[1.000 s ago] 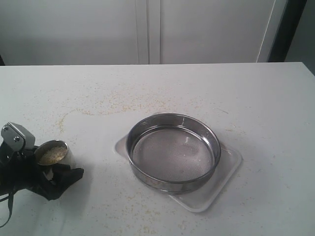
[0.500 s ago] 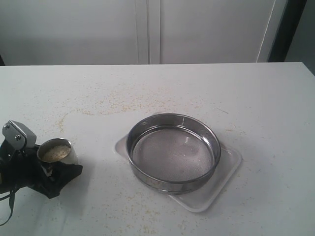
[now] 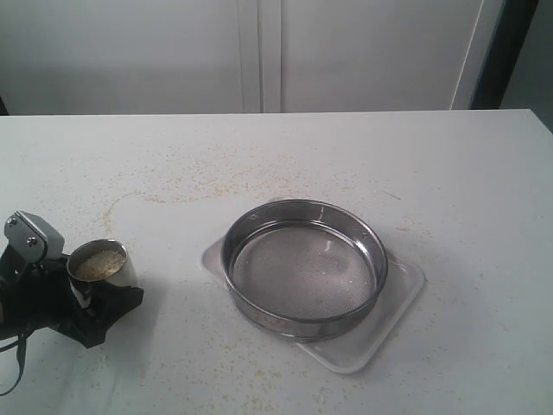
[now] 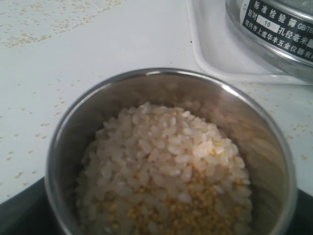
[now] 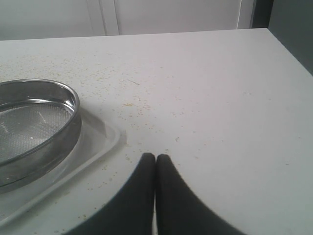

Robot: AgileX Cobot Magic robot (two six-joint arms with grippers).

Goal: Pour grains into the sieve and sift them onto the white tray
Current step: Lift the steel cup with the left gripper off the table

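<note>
**A:** Where are the grains (image 4: 166, 166)?

**B:** In the steel cup (image 4: 122, 93), at the near left of the table (image 3: 449, 173). It is whitish rice heaped up, with fine yellow granules showing along one edge of the heap.

**A:** Does the left gripper (image 3: 91, 303) have the cup?

**B:** Its black fingers (image 3: 117, 303) stand on either side of the cup, low against the wall. They press on it.

**A:** And the right gripper (image 5: 155, 159)?

**B:** Clenched, with the two tips touching and nothing between them. It is above the table, just right of the tray (image 3: 406, 285).

**A:** Where is the sieve (image 3: 304, 270)?

**B:** It sits on the tray in the middle of the table, right of the cup and well apart from it. The tray lies turned at an angle, with its rounded corners showing past the steel ring. The ring carries a black label (image 4: 281, 27) with white print.

**A:** What about the table itself?

**B:** Stray granules (image 3: 199, 186) lie in a curved trail on the far left of the sieve. More are sprinkled along the near side.
</note>
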